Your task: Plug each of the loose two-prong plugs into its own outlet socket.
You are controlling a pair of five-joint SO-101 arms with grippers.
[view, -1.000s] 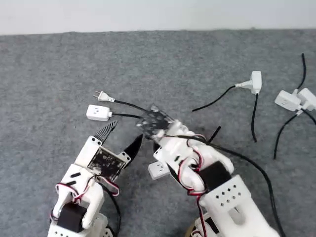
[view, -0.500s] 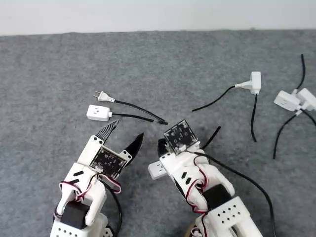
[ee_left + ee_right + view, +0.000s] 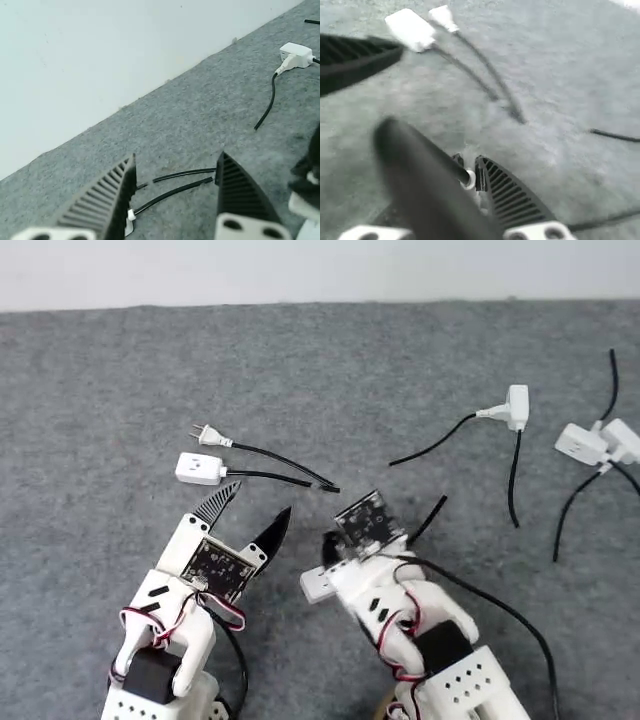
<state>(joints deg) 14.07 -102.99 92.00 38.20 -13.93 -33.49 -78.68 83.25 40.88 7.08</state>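
Okay, high view: I'm holding my left gripper [image 3: 262, 498] spread wide. It's pointing at the loose plug [image 3: 205, 434] and the free socket [image 3: 198, 468], which are lying just apart, left of the grey mat's [image 3: 120, 370] middle, with their cords trailing toward its centre. My right gripper [image 3: 328, 545] is tipping down beside a second socket [image 3: 318, 585] near the mat's front edge. A joined pair [image 3: 512, 408] and a second joined pair [image 3: 598, 440] are sitting toward the right edge, looking mated already.

Left wrist view: my left jaws are gaping with nothing in them, and the two cords [image 3: 175, 182] are running across the mat beyond the tips.

Right wrist view: my right fingers are pressing nearly together, pinching a black cord [image 3: 420, 155] right at its white end. That end is a plug.

Judging the step: I'm bringing the plug in my right gripper to the front socket. The next move is calling for the right jaws to lower that plug to the socket while the left jaws stay still. Then the prongs need lining up with a steadied socket's slots.
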